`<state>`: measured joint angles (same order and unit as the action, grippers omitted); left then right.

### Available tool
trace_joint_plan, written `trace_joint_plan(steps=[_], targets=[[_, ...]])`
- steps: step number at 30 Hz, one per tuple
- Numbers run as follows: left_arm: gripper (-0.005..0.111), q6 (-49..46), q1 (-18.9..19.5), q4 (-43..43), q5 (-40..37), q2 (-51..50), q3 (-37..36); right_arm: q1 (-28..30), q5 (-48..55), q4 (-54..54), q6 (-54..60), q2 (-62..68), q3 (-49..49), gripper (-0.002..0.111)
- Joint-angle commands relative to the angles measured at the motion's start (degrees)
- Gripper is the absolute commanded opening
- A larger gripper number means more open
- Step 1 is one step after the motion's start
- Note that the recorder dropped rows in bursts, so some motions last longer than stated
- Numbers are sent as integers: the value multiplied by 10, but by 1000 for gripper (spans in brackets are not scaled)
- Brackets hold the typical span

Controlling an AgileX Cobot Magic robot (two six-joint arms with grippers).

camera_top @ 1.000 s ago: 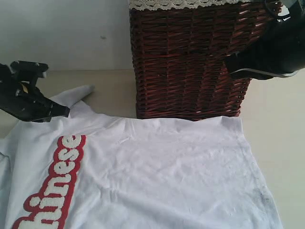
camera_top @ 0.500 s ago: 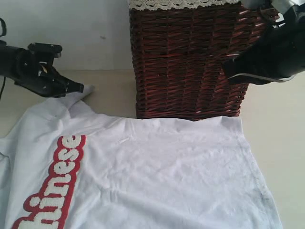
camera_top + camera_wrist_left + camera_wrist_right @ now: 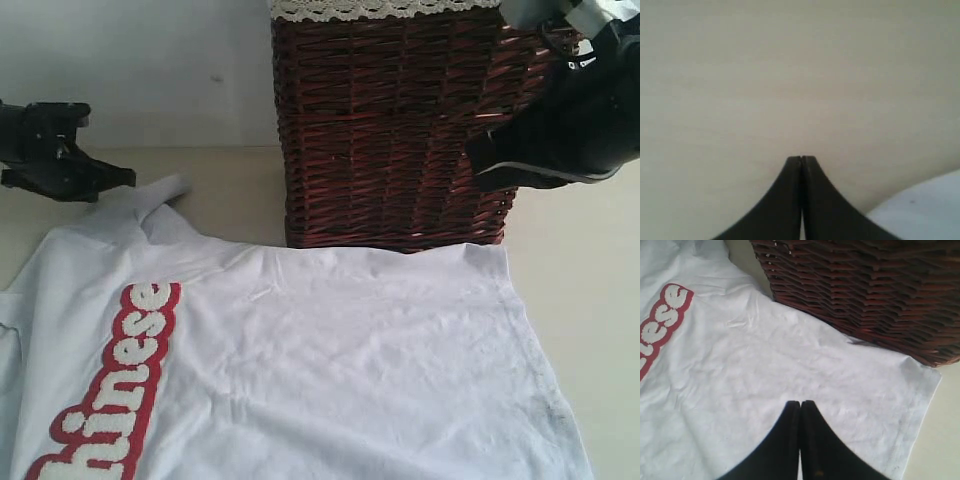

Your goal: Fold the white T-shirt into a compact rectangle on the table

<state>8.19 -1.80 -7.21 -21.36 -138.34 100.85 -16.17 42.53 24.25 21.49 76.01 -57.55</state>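
The table is a broad cream surface. The white T-shirt lies flat on it and fills the exterior view from 3 o'clock round through 6 to 9. Its top edge runs just in front of the wicker basket, which stands at 12 o'clock.

The cloth looks light, soft and limp. It will likely sag and crease when lifted, and drag on the table rather than slide cleanly. The best places to take hold look like its edges: the hem corner at 3 o'clock for the right arm, and the sleeve at 10 o'clock for the left. The thick red-edged lettering at 7 o'clock is probably stiffer and would resist a crease.

The right gripper hangs at 2 o'clock in front of the basket, above the shirt, with its fingers pressed together on nothing. The left gripper sits at 9 o'clock over bare table, also pressed shut and empty.

A second ago the left gripper was just above the shirt's shoulder. It has since come down and drawn back toward 9 o'clock, leaving the shoulder and sleeve uncovered. The right gripper has barely moved.
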Motion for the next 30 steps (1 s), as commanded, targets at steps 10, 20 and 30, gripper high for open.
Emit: trace_joint_plan(steps=[10, 20, 30], targets=[[0, -106, 4, 57, -131, 74, 6, 2, 17, 8, 13, 2, -5, 0], [0, -280, 1, 215, -194, 26, 6, 2, 17, 8, 13, 2, -5, 0], [0, -190, 53, 149, -177, -5, 30, 2, 5, 8, 13, 2, -5, 0]])
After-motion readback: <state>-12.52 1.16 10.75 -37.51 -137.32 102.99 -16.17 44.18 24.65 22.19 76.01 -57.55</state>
